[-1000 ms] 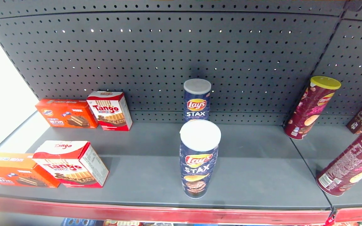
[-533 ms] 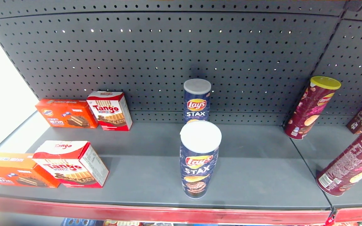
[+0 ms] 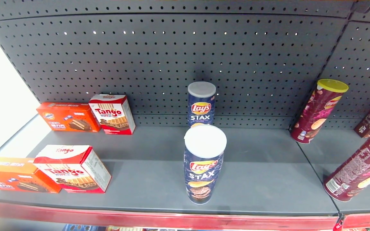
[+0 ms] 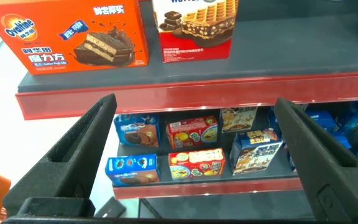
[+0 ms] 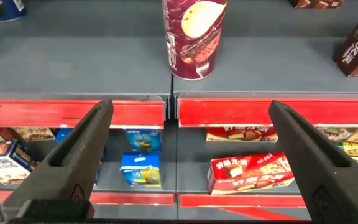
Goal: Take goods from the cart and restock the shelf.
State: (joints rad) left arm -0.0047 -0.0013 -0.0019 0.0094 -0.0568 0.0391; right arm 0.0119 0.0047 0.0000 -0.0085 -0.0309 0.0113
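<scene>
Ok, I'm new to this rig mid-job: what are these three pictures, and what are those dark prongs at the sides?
The wide picture is from the robot's head camera, looking down at the shelf. On it stand two blue chip cans, one behind the other, maroon cans at the right, boxes at the left. The other two are from cameras on each wrist. The dark prongs are the fingers of the left gripper and right gripper, both open, holding nothing, facing the shelf's red front edge.
</scene>
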